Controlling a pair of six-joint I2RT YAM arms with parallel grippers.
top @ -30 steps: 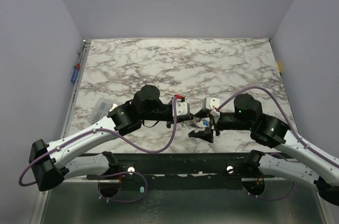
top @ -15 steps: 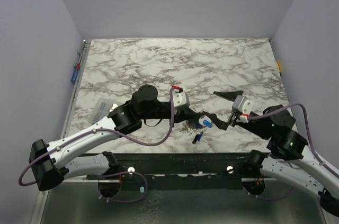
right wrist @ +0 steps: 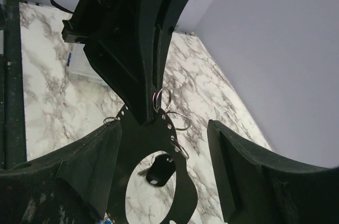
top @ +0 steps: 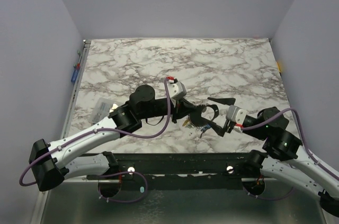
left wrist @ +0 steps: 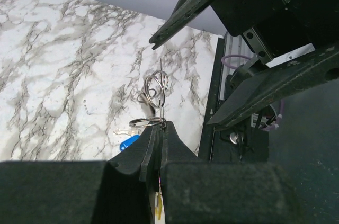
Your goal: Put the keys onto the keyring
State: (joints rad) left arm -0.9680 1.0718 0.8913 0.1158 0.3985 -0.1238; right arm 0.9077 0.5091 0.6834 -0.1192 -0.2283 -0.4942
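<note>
My left pincer (left wrist: 159, 128) was clenched on the keyring (left wrist: 146, 122), pinching its flat black plate at the very fingertips and holding it up off the surface (top: 137, 70). The keys (top: 195, 124) lay loose on the surface below that grip, with a blue head (left wrist: 128, 142) showing. None of them were threaded on. My right pincer (top: 212, 114) was released, jaws spread wide, grasping nothing, with its fingers on either side of the left fingertips and very near them.

Main risk, as I judged it: the two pincers were crowded together, so closing or nudging the right one could have hit the left fingers and not a key. Any knock there could have twisted the plate out of such a shallow pinch and dropped ring and keys onto the surface, close to its near edge. The keys were tiny and lying loose, so a grab could have pushed them aside or caught the wrong loop. The wrist views were also mostly blocked by fingers, which made aiming poor.
</note>
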